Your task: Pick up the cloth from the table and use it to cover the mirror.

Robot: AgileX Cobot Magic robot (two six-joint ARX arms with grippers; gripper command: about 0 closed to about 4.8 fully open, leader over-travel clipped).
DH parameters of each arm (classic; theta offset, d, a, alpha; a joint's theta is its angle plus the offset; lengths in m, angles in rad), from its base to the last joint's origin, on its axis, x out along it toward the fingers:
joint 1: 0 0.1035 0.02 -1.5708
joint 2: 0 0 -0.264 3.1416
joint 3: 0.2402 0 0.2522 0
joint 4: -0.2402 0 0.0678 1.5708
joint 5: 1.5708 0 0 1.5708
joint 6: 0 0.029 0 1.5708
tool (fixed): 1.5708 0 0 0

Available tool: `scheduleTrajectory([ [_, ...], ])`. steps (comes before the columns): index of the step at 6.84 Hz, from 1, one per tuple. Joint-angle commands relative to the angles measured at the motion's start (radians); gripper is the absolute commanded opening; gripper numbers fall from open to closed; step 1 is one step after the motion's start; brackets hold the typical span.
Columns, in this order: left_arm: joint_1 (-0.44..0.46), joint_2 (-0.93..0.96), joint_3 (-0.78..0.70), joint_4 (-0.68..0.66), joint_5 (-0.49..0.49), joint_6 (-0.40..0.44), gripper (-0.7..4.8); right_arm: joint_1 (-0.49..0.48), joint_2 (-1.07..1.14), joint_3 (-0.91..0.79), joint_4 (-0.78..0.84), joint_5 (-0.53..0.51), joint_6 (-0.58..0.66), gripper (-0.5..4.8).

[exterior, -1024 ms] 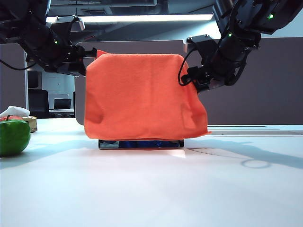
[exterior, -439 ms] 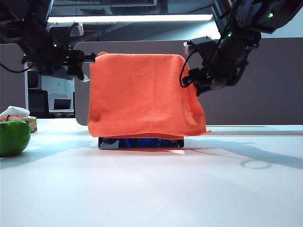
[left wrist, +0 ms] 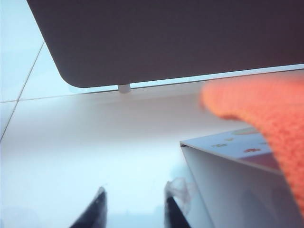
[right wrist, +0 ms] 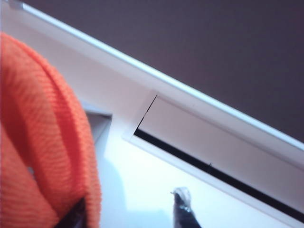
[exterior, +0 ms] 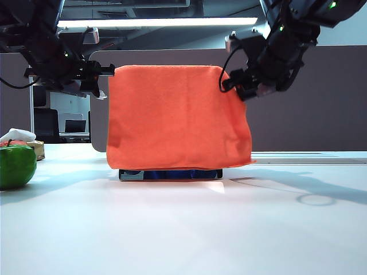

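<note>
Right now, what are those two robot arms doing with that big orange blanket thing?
They have draped the orange cloth over the standing mirror, so only its dark base peeks out underneath. The left gripper sits open beside the cloth's top corner, holding nothing. The right gripper is open at the other top corner, with cloth right against one finger. The mirror looks covered.

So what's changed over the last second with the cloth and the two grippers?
The left gripper let go of the cloth and backed off leftward; that corner dropped flat. The right gripper rose slightly at the cloth's right edge. The cloth stays draped over the mirror; the green ball hasn't moved.
</note>
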Motion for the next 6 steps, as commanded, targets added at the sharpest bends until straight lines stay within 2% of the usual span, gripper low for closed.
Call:
scheduleTrajectory([
  [1, 0.000, -0.003, 0.002, 0.022, -0.020, -0.016, 1.88, 0.003, -0.044, 0.003, 0.016, 0.001, -0.002, 2.88],
  [2, 0.000, -0.008, 0.002, 0.023, -0.021, -0.041, 1.88, 0.005, -0.056, 0.004, 0.015, 0.000, -0.002, 3.65],
  [3, 0.000, -0.017, 0.002, 0.027, -0.021, -0.041, 1.88, 0.005, -0.060, 0.004, 0.008, 0.001, -0.002, 3.93],
  [4, 0.000, -0.037, 0.002, 0.030, -0.021, -0.041, 1.87, 0.010, -0.066, 0.004, 0.002, 0.002, -0.001, 4.42],
  [6, 0.000, -0.064, 0.002, 0.034, -0.018, -0.041, 1.87, 0.019, -0.084, 0.005, 0.014, 0.005, -0.002, 4.41],
])
